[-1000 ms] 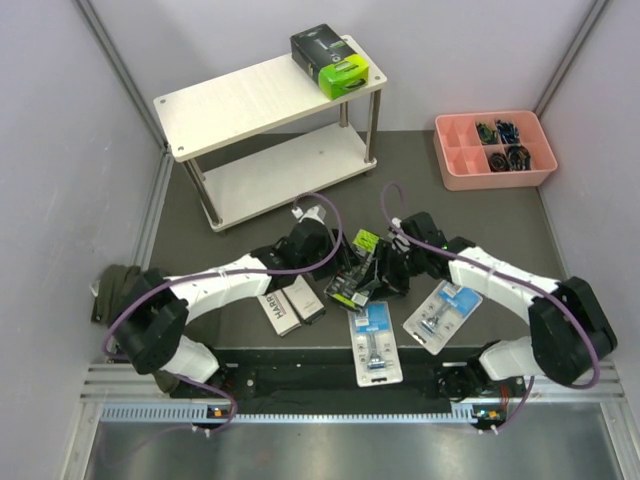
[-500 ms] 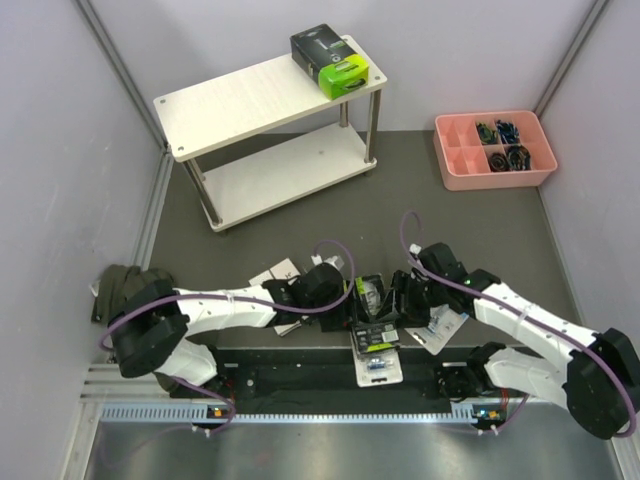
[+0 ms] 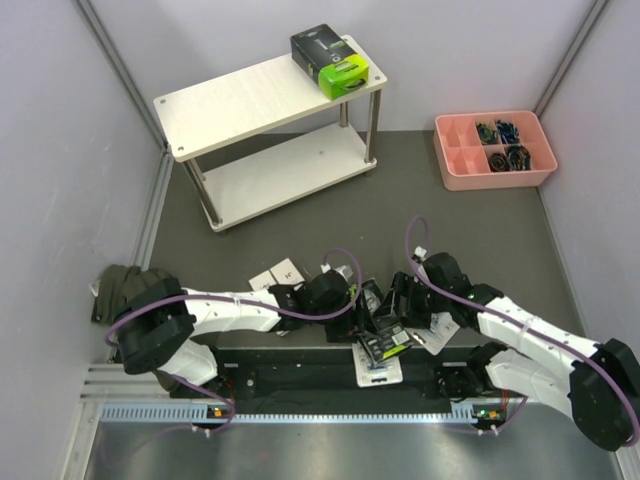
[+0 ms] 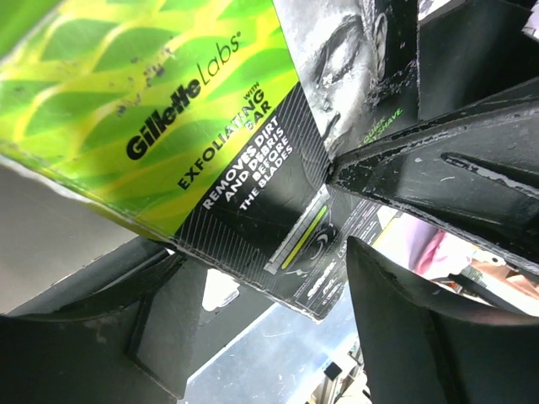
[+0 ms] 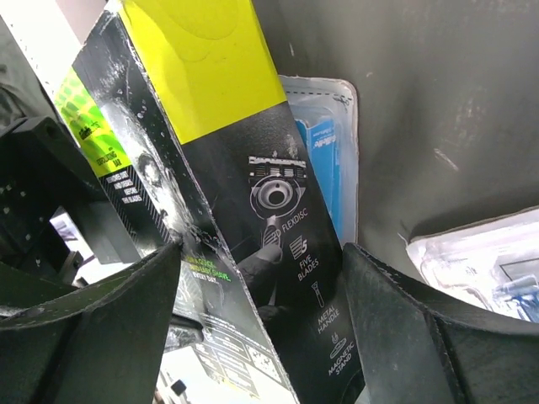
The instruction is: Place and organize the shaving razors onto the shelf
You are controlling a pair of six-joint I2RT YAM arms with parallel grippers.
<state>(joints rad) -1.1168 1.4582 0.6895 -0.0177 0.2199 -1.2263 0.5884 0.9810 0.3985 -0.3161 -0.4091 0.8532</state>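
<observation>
Bracketing the pack [image 4: 210, 135] from its left, my left gripper [image 4: 263, 257] is open around it: one finger lies along the lower edge under the lime-green panel and the other sits at the black corner. My right gripper [image 5: 261, 248] meets the same pack from the opposite side, with a finger at each edge of its black face. Whether those fingers press or merely flank it I cannot tell. One of them shows in my left wrist view, touching the pack beside the printed face. The pack is tilted up on edge between my two wrists, near the front edge of the worktop [image 3: 300, 215], lime-green end uppermost in the right wrist view. Right under it lies a blister pack [image 3: 378, 368], blue card up, partly covered by it. The other blister pack [image 5: 488, 261] lies just to the right, partly beneath my right arm. Beyond my left forearm the ends of the white boxes [image 3: 286, 270] stick out, side by side on the worktop. Well apart from all this, at the back, a little left of centre, stands the shelf [image 3: 240, 100]. A second pack [image 3: 330, 60], black and lime-green, rests on the right end of its top board. At the far right sits a pink tray [image 3: 455, 175] with small dark items in its compartments.
</observation>
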